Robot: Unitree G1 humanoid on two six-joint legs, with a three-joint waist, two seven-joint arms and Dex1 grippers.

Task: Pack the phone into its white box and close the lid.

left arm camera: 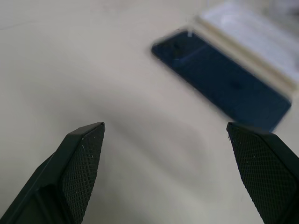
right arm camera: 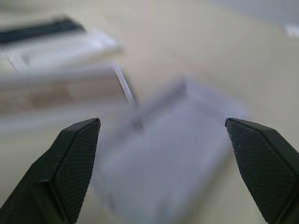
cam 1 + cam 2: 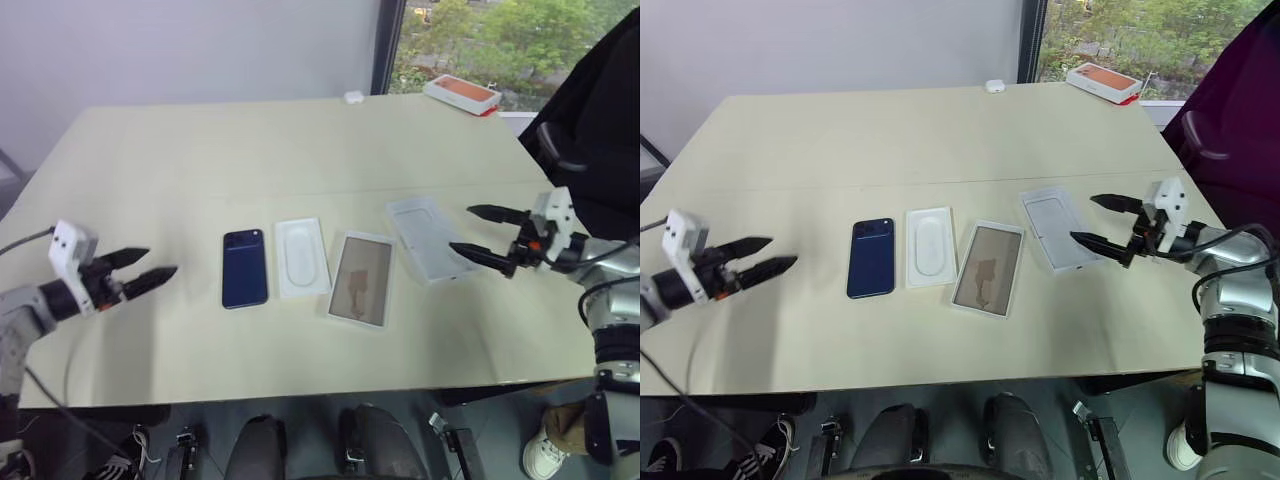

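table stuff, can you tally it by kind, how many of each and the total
phone: 1
white insert with oval recess: 1
white box, tan floor: 1
lid, inner face up: 1
orange-topped box at the far edge: 1
small white item at the far edge: 1
total: 6
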